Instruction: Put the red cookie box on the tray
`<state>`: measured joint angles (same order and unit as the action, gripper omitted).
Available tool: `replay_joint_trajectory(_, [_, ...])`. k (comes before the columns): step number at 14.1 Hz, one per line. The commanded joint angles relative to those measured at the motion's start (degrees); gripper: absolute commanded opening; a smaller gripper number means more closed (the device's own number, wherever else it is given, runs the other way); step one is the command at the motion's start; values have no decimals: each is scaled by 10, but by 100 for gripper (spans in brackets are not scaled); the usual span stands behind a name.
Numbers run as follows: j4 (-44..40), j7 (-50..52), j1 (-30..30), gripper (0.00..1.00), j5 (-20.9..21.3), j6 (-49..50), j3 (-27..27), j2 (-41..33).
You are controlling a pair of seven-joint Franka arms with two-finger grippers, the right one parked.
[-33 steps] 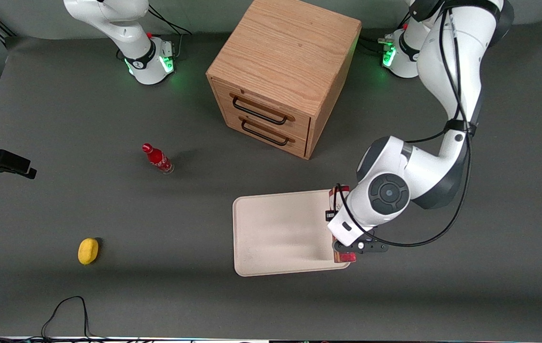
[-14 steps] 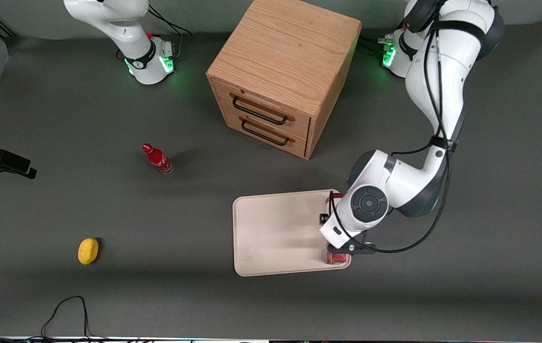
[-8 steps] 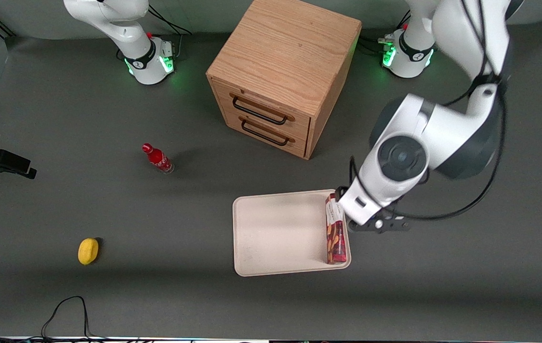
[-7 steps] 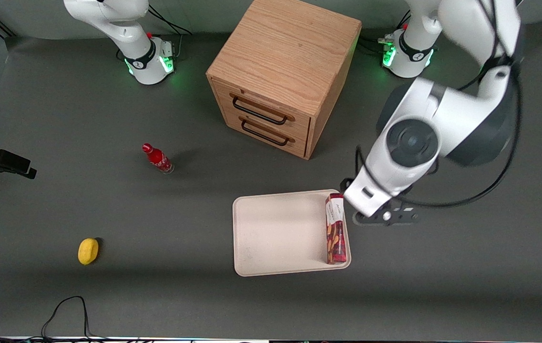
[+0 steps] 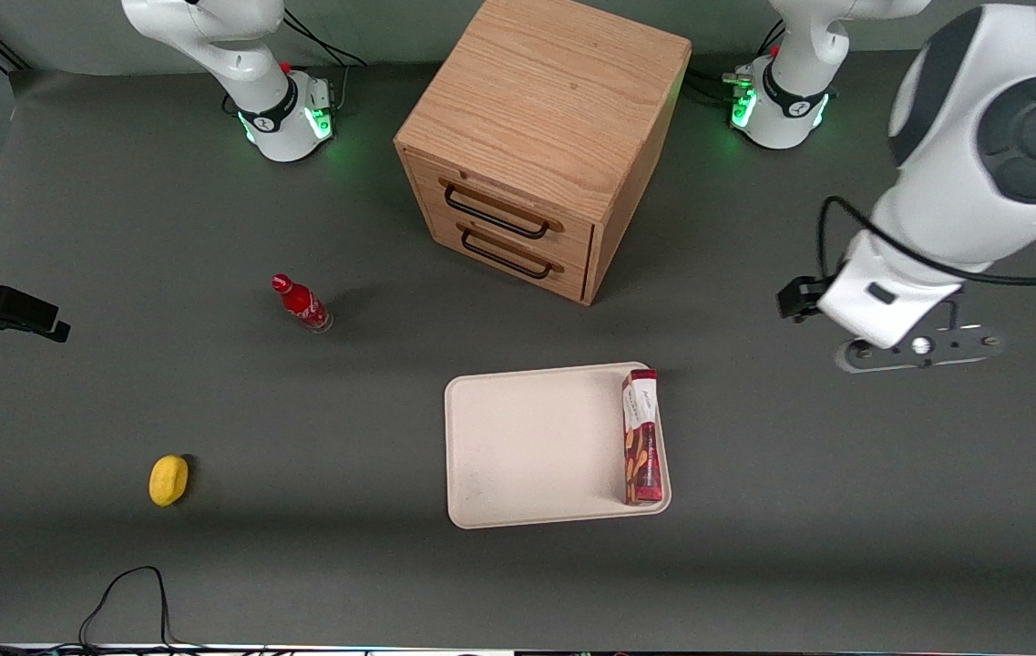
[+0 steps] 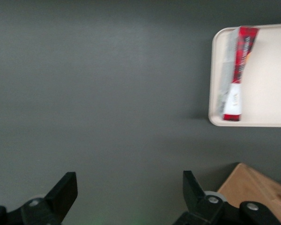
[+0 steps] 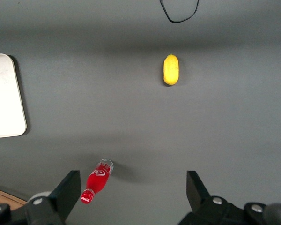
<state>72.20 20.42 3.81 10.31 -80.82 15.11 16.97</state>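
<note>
On the flat cream rectangular tray [image 5: 527, 446], along its short edge toward the working arm's end, lies the long slim dark-red cardboard cookie box [image 5: 641, 449], cookie pictures and a white panel facing up; its lettering is too small to read. The gripper [image 6: 130, 199] hangs high above bare table, well apart from the tray, jaws wide and empty.

Even overhead light, soft shadows; gripper [image 6: 129, 197] over bare table, raised arm motion-blurred; wrist view slightly soft.
</note>
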Motion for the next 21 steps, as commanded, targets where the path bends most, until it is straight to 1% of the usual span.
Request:
replay_joint_trajectory(1, [74, -70, -59, 100, -33, -29, 2, -55])
replay_joint_trajectory(3, [112, -93, -85, 100, -42, -58, 2, -78])
replay_joint_trajectory(5, [161, -117, -118, 100, -72, -104, 2, -106])
replay_joint_trajectory(6, [181, -124, -123, 100, -78, -119, 1, -118])
replay_joint_trajectory(7, [194, -127, -127, 100, -78, -132, 2, -120])
replay_joint_trajectory(11, [200, -147, -134, 100, -78, -138, -5, -122])
replay_joint_trajectory(12, [202, -162, -130, 100, -83, -140, -19, -124])
replay_joint_trajectory(13, [202, -175, -111, 100, -95, -143, -51, -124])
replay_joint_trajectory(14, [202, -177, -80, 100, -107, -151, -88, -125])
replay_joint_trajectory(15, [202, -177, -61, 100, -109, -152, -114, -126])
replay_joint_trajectory(16, [200, -179, -44, 100, -102, -151, -124, -126])
replay_joint_trajectory(18, [190, -178, -9, 100, -106, -146, -160, -125])
replay_joint_trajectory(19, [181, -179, -7, 100, -109, -139, -168, -124])
replay_joint_trajectory(21, [178, -178, -7, 100, -109, -131, -167, -124])
